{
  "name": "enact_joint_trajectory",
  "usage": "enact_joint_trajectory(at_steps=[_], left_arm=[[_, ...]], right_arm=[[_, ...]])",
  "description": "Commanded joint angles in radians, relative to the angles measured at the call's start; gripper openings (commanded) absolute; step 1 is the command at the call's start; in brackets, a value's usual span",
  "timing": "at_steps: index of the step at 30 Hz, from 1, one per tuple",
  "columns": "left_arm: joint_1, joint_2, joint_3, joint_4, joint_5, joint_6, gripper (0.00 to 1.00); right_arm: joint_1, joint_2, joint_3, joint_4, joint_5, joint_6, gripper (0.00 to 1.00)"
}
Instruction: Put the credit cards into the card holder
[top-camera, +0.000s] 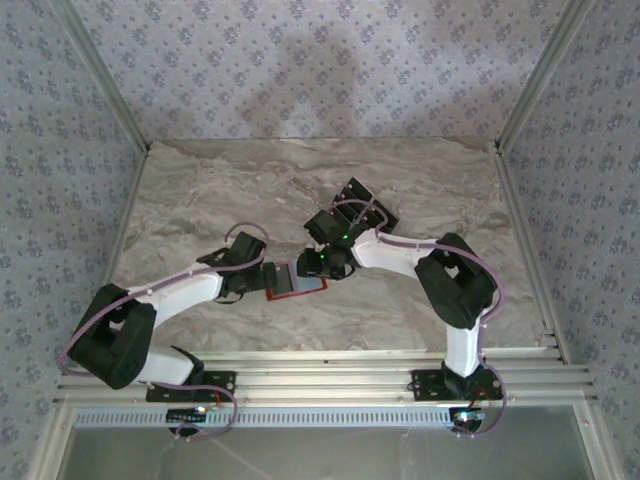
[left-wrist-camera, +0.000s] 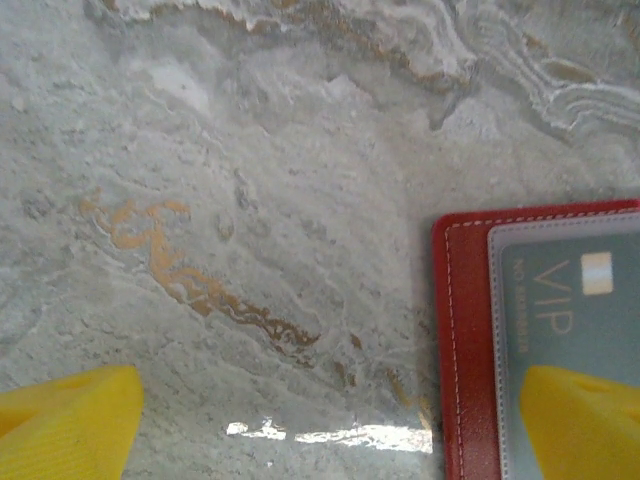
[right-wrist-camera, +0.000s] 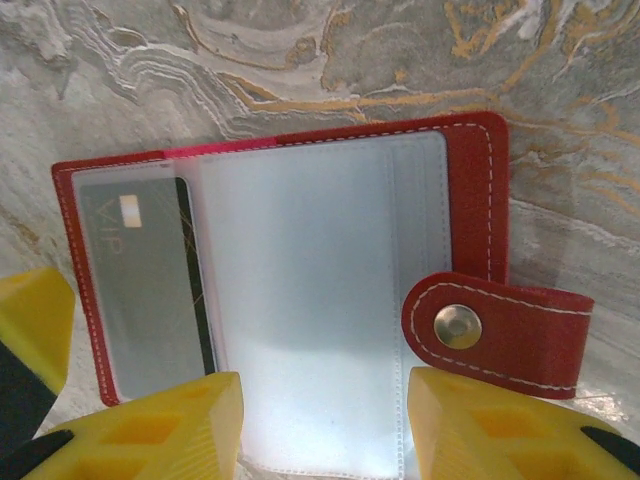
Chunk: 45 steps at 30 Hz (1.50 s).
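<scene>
Card holder (left-wrist-camera: 465, 340) half beyond left-wrist frame; credit cards (top-camera: 365, 200) indistinct overhead

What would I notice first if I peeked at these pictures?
The bright red card holder, lying open in the middle of the marble table, a VIP card tucked in its clear sleeve. Then the yellow fingers of the right gripper at its near edge, and black credit cards fanned farther back.

The card holder (right-wrist-camera: 470, 170) looks like stitched red leather with glossy clear plastic sleeves, on a polished marble-patterned table (left-wrist-camera: 280, 180).
</scene>
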Motion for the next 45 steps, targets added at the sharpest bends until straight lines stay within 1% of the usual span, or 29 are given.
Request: enact_joint_trajectory(at_steps=[1, 10, 19, 25, 34, 45], left_arm=[[-0.008, 0.016, -0.004, 0.016, 0.001, -0.019, 0.97], [-0.017, 0.066, -0.008, 0.043, 0.002, -0.016, 0.97], [-0.025, 0.093, -0.023, 0.073, 0.008, -0.022, 0.96], [-0.029, 0.098, -0.029, 0.084, 0.011, -0.021, 0.96], [-0.028, 0.095, -0.029, 0.089, 0.014, -0.018, 0.96], [-0.029, 0.075, -0.022, 0.076, 0.012, -0.016, 0.96]], right_arm=[[0.005, 0.028, 0.019, -0.004, -0.014, -0.012, 0.49], [0.021, 0.06, 0.019, 0.008, -0.049, -0.004, 0.49], [0.044, 0.059, 0.043, 0.02, -0.081, 0.015, 0.49], [0.047, 0.049, 0.064, 0.037, -0.105, 0.031, 0.49], [0.05, 0.032, 0.089, 0.031, -0.102, 0.037, 0.49], [0.054, 0.061, 0.132, 0.042, -0.124, 0.049, 0.49]])
